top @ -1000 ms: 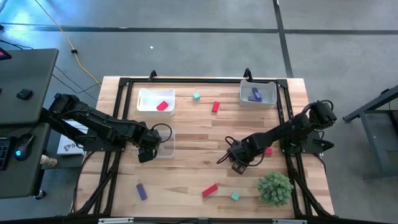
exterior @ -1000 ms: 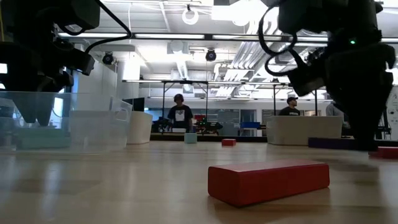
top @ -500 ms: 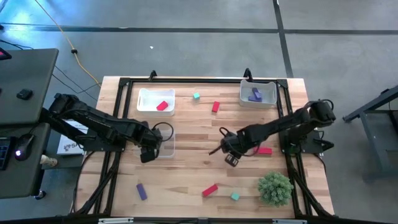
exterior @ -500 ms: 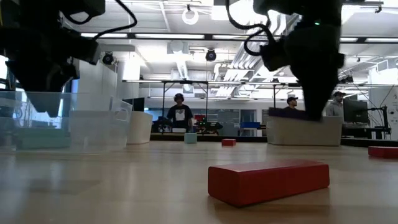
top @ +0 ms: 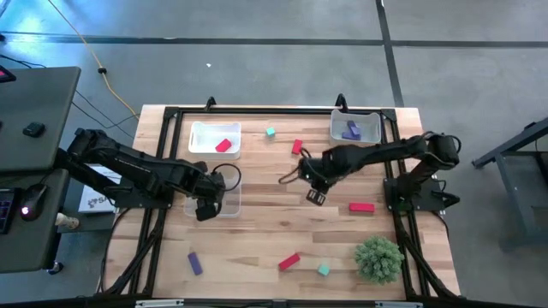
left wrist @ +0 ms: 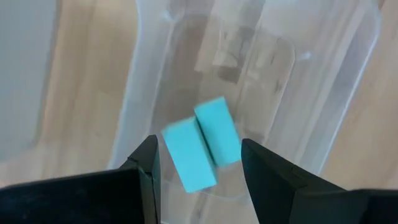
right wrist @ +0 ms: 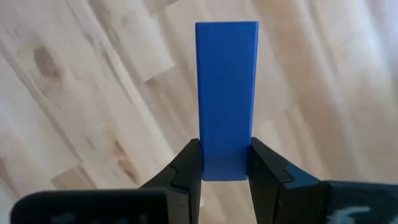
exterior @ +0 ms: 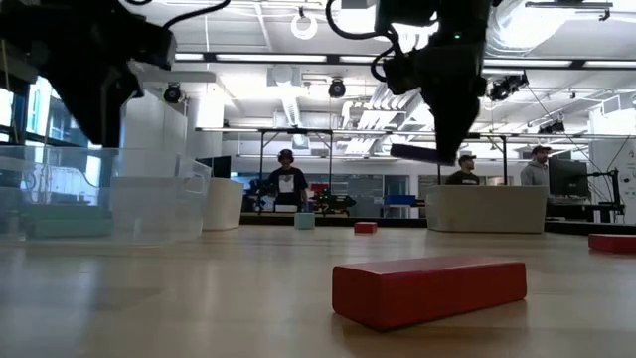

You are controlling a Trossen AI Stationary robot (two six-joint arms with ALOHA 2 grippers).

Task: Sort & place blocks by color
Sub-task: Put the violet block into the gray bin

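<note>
Right hand (right wrist: 225, 167): clamped on a blue-purple bar (right wrist: 226, 93), pinched by one short end, rest of the bar sticking out past the fingertips. Up off the table (top: 265, 231), mid-table toward the far side, near the loose red block (top: 297, 146).
Left hand (left wrist: 198, 163): fingers apart, nothing between them. Rising up out of the clear bin (top: 229, 198) on the left side of the table.
Teal blocks in that bin: two of them (left wrist: 202, 143) lying side by side and touching, right below the gap in the left hand.
Far-left bin (top: 202, 139): one red block (top: 224, 145) inside.
Far-right bin (top: 366, 127): purple pieces (top: 351, 131) inside, can't tell how many.
Loose teal cube (top: 271, 133): between the two far bins, just beside the far-left one.
Red bar on the right (top: 361, 207): flat on the table, near the right arm's base.
Near edge: purple bar (top: 194, 263) on the left, red bar (top: 289, 261) in the middle, teal cube (top: 324, 269) just beside the spiky green plant ball (top: 378, 258).
Low view: red bar (exterior: 428, 288) up front, people standing way back in the room.
</note>
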